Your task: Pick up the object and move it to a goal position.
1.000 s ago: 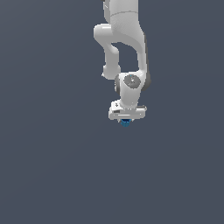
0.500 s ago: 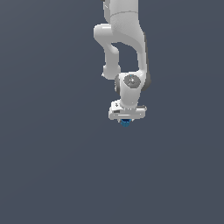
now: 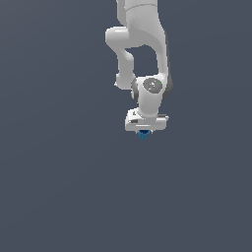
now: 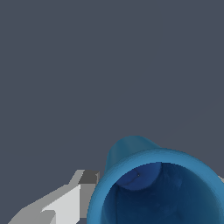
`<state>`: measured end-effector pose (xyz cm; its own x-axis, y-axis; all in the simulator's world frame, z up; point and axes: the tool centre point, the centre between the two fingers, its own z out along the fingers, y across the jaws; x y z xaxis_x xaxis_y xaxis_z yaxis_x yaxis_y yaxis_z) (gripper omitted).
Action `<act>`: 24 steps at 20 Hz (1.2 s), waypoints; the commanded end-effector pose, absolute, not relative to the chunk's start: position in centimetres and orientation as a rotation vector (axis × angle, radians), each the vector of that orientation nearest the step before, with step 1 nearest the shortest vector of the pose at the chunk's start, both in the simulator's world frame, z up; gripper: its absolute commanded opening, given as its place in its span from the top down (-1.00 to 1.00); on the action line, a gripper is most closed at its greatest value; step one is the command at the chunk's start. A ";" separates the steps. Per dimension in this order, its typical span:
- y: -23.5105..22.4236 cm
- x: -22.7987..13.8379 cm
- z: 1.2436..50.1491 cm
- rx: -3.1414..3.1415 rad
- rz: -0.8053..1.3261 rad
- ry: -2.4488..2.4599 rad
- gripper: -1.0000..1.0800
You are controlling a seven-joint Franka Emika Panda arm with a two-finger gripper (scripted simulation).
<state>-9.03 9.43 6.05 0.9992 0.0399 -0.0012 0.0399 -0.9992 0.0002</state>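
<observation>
The object [image 3: 143, 135] is a tiny bright-blue cup-like cylinder that peeks out just under the white hand of the arm in the exterior view. The gripper [image 3: 144, 133] sits right over it, and the fingertips just show below the hand there. In the wrist view the object [image 4: 157, 183] fills the lower part of the picture, its dark hollow facing the camera. One grey-white finger [image 4: 65, 203] presses against its side. The other finger just shows at the right edge, beside the cup. The gripper is shut on the object.
A plain dark grey-blue surface [image 3: 59, 187] fills both views. The white arm [image 3: 142, 44] comes down from the top of the exterior view. No goal marker shows.
</observation>
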 end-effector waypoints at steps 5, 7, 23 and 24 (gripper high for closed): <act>11.7 -10.4 9.7 3.140 0.001 0.064 1.00; 12.7 -11.0 11.3 3.140 0.001 0.064 1.00; 17.5 -13.5 18.8 3.140 0.000 0.063 1.00; 17.5 -13.6 18.9 3.140 0.000 0.063 1.00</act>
